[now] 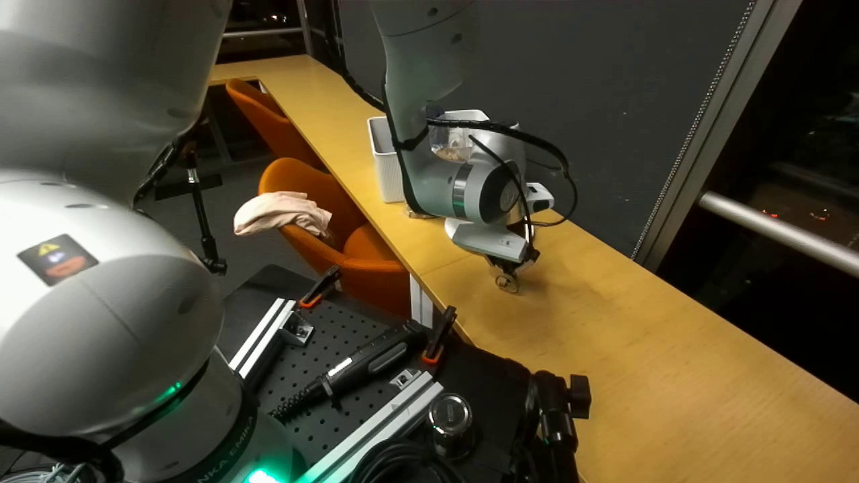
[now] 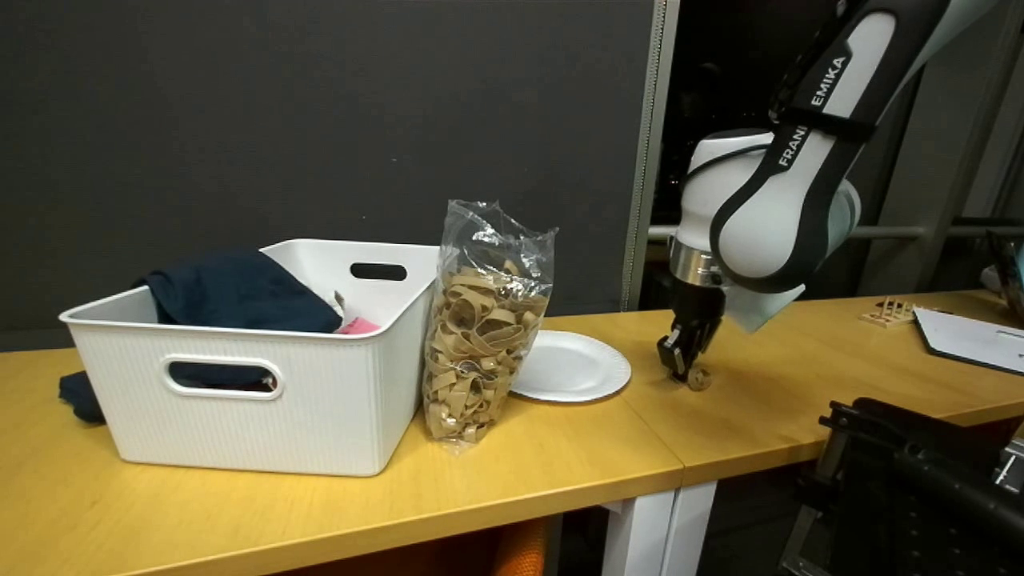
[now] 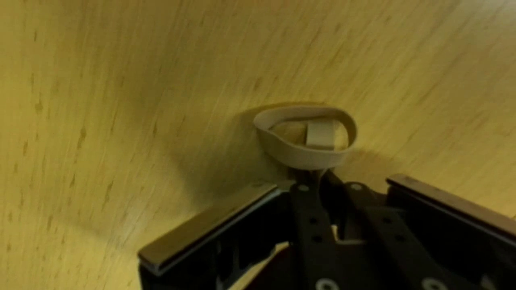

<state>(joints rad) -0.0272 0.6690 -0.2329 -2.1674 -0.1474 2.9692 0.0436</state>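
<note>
1. Panda arm (image 2: 772, 228) is bent over the surface (image 2: 800, 380), wrist (image 2: 697, 264) aimed pretty much down.
2. Jaws are basically closed, pinching a tan rubber band (image 3: 302, 158) at their tips, down by the surface.
3. Paper plate (image 2: 576, 368) sits near the jaws, bag of rubber bands (image 2: 484, 340) farther off.

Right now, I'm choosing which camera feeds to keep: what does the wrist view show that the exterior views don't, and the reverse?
Wrist view only: a flat tan strip, visible through the opening of the tan rubber-like loop; the exterior views show the loop too small to tell.

Exterior views only: the white ribbed plastic bin, the clear plastic bag of tan loops, and the white-and-black robot arm.

Both: that loop at the tips of the black two-fingered hand, and the yellow wooden table.
</note>
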